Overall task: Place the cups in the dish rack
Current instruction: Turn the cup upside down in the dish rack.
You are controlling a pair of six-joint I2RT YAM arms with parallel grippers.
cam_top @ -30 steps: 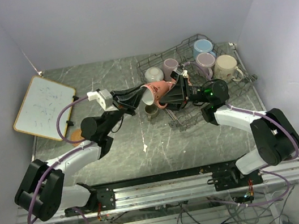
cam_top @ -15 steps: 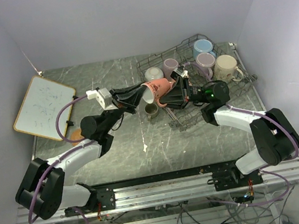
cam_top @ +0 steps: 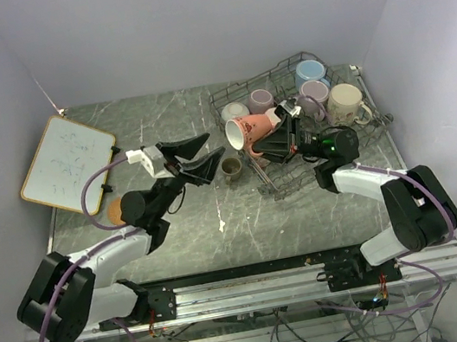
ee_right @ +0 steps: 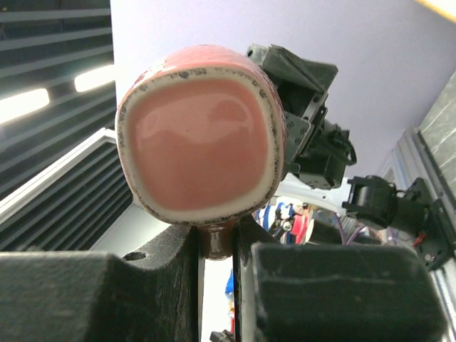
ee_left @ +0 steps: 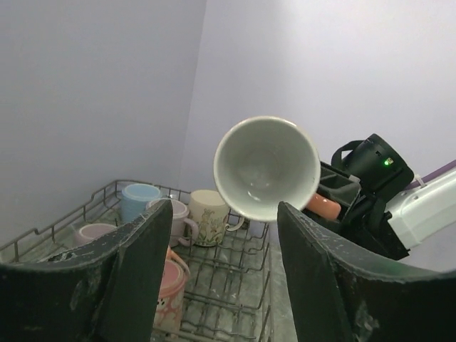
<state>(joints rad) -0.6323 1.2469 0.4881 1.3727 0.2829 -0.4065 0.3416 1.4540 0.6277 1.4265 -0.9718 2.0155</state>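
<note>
Just left of the dish rack, our left gripper gapes wide and empty, giving room. Above the rack's left edge our right gripper pinches the pink mug by its handle, mouth sideways, likely for upending; loaded cups sit beyond.

Plain lilac walls box in a dark grey-green marble-look tabletop, with an aluminium rail along the near edge. Right wrist view catches bright ceiling light strips.
</note>
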